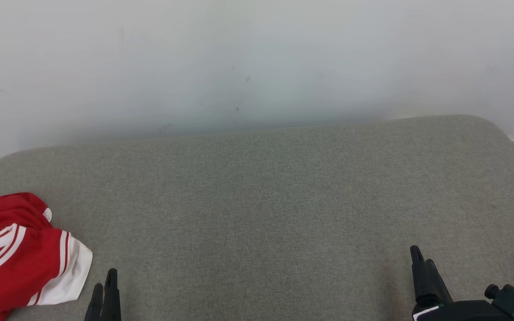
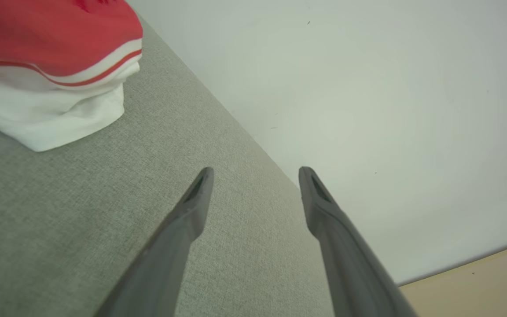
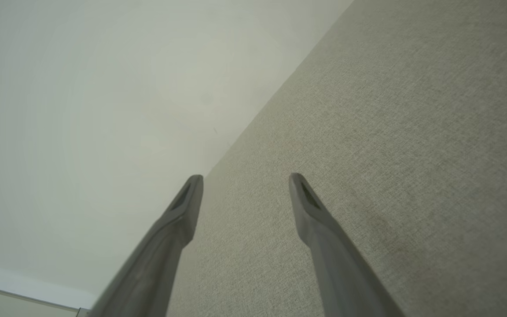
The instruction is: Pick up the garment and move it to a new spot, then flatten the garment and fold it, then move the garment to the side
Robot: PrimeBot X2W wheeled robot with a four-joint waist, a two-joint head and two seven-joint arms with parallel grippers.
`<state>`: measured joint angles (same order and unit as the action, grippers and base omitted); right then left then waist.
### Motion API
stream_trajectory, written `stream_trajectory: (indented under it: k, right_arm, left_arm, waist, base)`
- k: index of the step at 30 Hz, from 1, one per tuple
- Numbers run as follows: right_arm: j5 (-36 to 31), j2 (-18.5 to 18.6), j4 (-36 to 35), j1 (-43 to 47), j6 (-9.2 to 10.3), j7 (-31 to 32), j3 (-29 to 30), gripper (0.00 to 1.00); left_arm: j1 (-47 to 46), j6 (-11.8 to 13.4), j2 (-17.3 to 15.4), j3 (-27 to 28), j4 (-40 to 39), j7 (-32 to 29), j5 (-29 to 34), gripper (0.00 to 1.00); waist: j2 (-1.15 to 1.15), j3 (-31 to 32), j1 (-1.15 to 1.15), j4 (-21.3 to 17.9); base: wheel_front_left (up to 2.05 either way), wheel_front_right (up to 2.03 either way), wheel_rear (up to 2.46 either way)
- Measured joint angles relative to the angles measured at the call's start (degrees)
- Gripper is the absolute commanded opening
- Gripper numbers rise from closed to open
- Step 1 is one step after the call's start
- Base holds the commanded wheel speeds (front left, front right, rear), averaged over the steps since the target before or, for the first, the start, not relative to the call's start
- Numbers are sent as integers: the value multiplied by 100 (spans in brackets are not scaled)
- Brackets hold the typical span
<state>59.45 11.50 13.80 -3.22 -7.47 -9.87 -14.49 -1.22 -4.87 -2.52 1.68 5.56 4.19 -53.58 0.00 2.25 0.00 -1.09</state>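
Head view: crumpled garment (image 1: 18,256) on grey cushion (image 1: 257,200), left gripper (image 2: 256,171) and right gripper (image 3: 245,176) wide, empty.

1. I see a grey woven-fabric surface (image 1: 283,200) with rounded far corners across the head view.
2. Right behind it stands a pale wall (image 1: 257,58), faintly scuffed.
3. The left wrist view shows me beige floor (image 2: 478,281) meeting that wall.

Dark tapered fingers (image 2: 192,211), slotted tips — right hand (image 1: 421,258), black knob (image 1: 491,291)
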Motion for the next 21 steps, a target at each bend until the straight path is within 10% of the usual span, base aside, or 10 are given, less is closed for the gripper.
stream_trajectory:
  k: [21]
  right_arm:
    - [-1745,-32,403,-175,0,-164,-269,100]
  left_arm:
    - [92,264,-4,-297,-162,352,1495,100]
  waist:
    - [0,136,0,-84]
  base:
    - [0,0,0]
